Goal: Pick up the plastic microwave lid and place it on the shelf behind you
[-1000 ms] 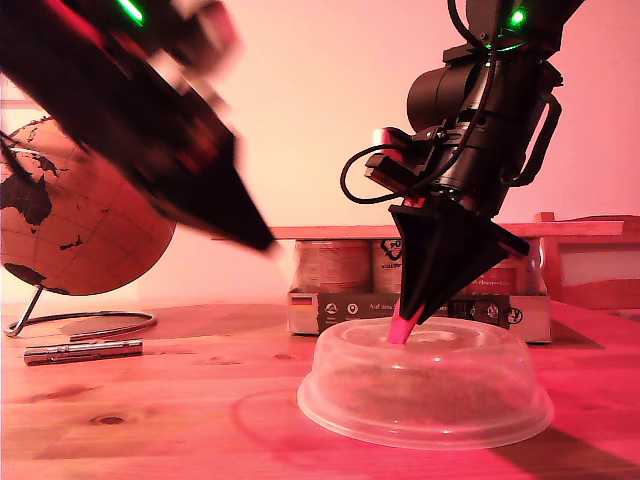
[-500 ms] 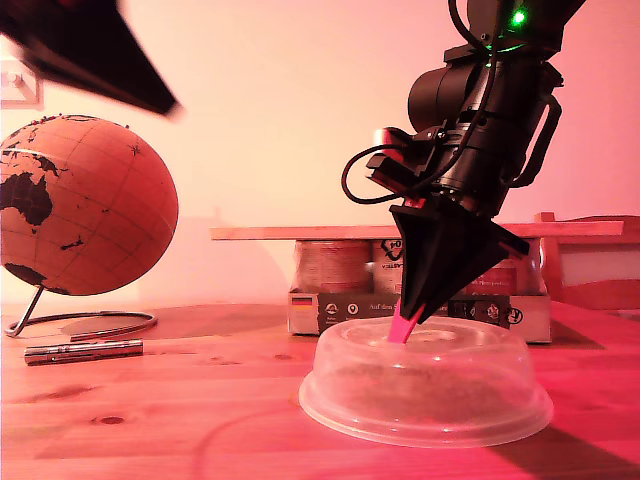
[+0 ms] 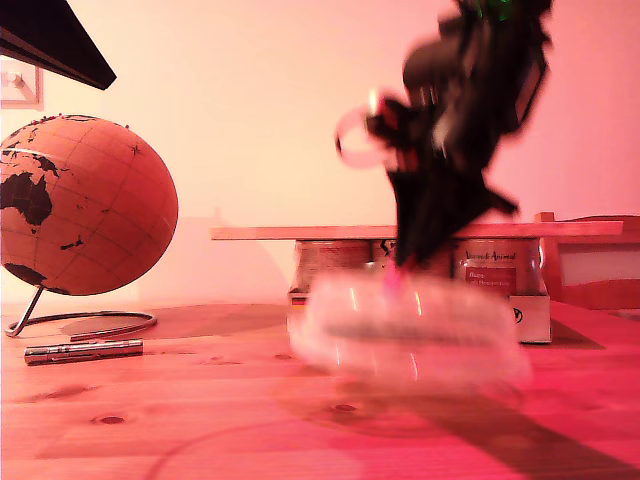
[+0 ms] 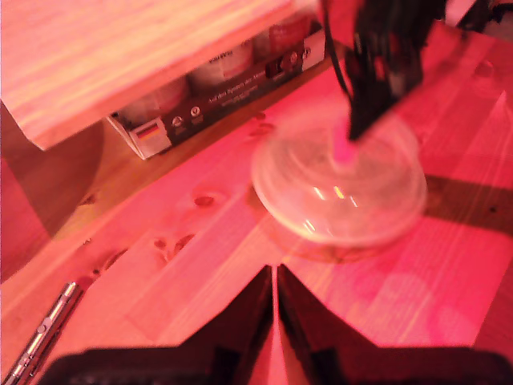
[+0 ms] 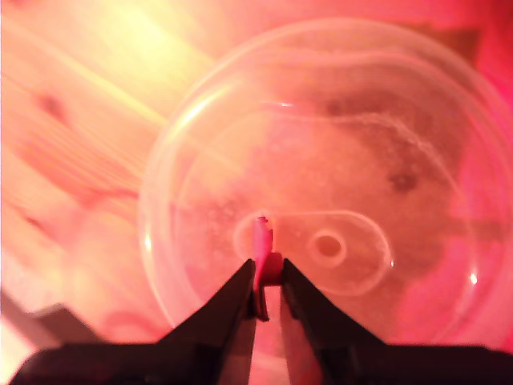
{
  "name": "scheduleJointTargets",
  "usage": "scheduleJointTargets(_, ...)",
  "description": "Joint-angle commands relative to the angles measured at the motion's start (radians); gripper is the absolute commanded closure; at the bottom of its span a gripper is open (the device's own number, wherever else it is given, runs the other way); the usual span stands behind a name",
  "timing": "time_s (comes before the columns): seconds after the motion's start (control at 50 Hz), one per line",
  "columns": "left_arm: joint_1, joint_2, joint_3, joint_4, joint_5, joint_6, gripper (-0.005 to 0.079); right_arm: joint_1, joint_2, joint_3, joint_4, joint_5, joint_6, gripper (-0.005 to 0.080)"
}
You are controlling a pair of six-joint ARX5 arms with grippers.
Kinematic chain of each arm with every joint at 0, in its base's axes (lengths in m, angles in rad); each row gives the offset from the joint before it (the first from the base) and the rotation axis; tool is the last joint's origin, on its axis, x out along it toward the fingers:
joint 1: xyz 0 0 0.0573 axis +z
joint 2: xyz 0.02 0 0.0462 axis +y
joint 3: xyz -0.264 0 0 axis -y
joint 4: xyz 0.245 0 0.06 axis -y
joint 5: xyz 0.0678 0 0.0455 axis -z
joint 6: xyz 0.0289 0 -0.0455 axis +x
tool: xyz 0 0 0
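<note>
The plastic microwave lid point(image 3: 405, 325) hangs blurred just above the wooden table, clear with a red-pink tab point(image 5: 261, 241) on top. My second gripper point(image 3: 398, 270) is shut on that tab, its dark fingers point(image 5: 240, 301) pinching it from both sides over the dome point(image 5: 321, 160). The lid point(image 4: 337, 188) and the second arm point(image 4: 385, 56) also show in the first wrist view. My first gripper point(image 4: 276, 293) is shut on nothing, high above the table; its arm point(image 3: 50, 40) fills the exterior view's upper left corner. The shelf point(image 3: 300, 232) is a light-wood plank point(image 4: 120, 48) resting on jars behind the lid.
A cardboard tray of labelled jars point(image 3: 340, 265) stands under the plank. A cork globe point(image 3: 85, 205) on a wire stand sits at the exterior view's left, with a metal pen-like tool point(image 3: 85, 350) in front of it. A light wooden frame point(image 3: 600, 260) stands at the exterior view's right.
The second gripper has lifted the lid off the table by its tab and is moving, blurred. The first arm has swung up toward the exterior view's upper left corner.
</note>
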Motion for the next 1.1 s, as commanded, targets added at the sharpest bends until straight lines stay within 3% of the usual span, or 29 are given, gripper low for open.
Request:
scheduleJointTargets(0.0, 0.003, 0.002, -0.02, 0.007, 0.0, -0.006, 0.0764, -0.001, -0.005, 0.047, -0.039, 0.0, -0.002, 0.0765)
scheduleJointTargets(0.26, 0.003, 0.002, -0.02, 0.026, 0.002, -0.006, 0.0764, 0.003, -0.005, 0.238, -0.175, 0.011, -0.002, 0.0765)
scheduleJointTargets(0.54, 0.003, 0.002, -0.02, 0.095, 0.005, -0.026, 0.0764, 0.004, -0.005, 0.419, -0.222, 0.056, 0.003, 0.0765)
scheduleJointTargets(1.08, 0.003, 0.003, -0.02, 0.146, 0.024, -0.052, 0.0764, -0.052, -0.005, 0.497, -0.019, 0.188, 0.021, 0.0765)
